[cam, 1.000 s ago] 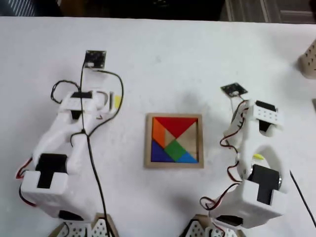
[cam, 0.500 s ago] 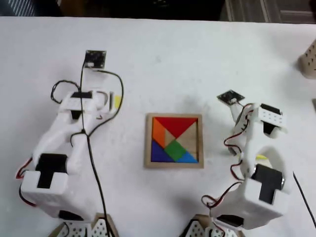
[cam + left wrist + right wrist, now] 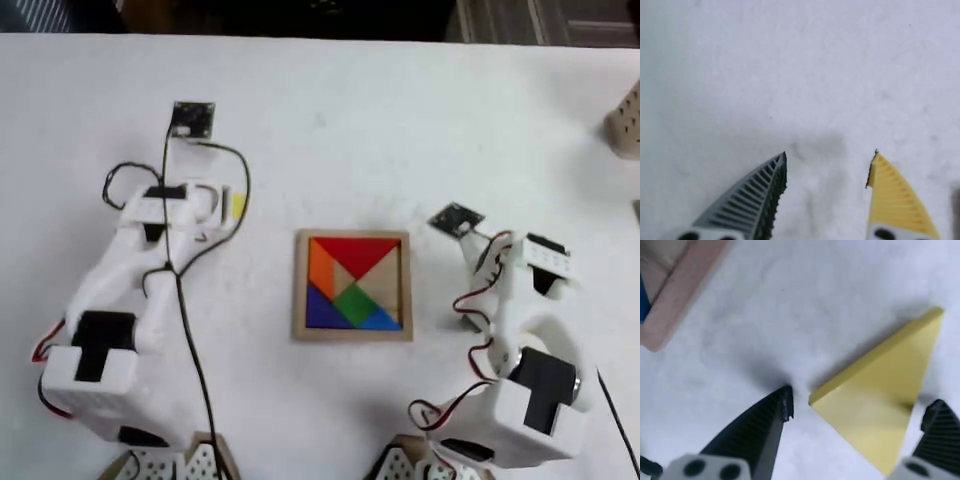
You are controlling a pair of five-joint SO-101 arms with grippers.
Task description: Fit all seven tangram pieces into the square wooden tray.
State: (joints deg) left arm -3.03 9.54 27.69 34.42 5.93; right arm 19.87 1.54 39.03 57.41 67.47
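Far half of desk [image 3: 330, 130]: open run from side to side, with a perforated beige object [image 3: 628, 120] at its right edge. Mid-desk sits the wooden tray [image 3: 301, 290], with a bare strip on each flank before the left arm [image 3: 130, 270] and right arm [image 3: 520, 330]. A black cable [image 3: 190, 340] runs down the left strip toward the near edge. At the left tool [image 3: 829, 162], fingers apart, bare desk between and ahead. At the right tool [image 3: 860, 407], fingers spread, yellow triangle [image 3: 880, 385] flat in the gap, one tip just short of its corner. Tray rim near, a band of bare desk between.
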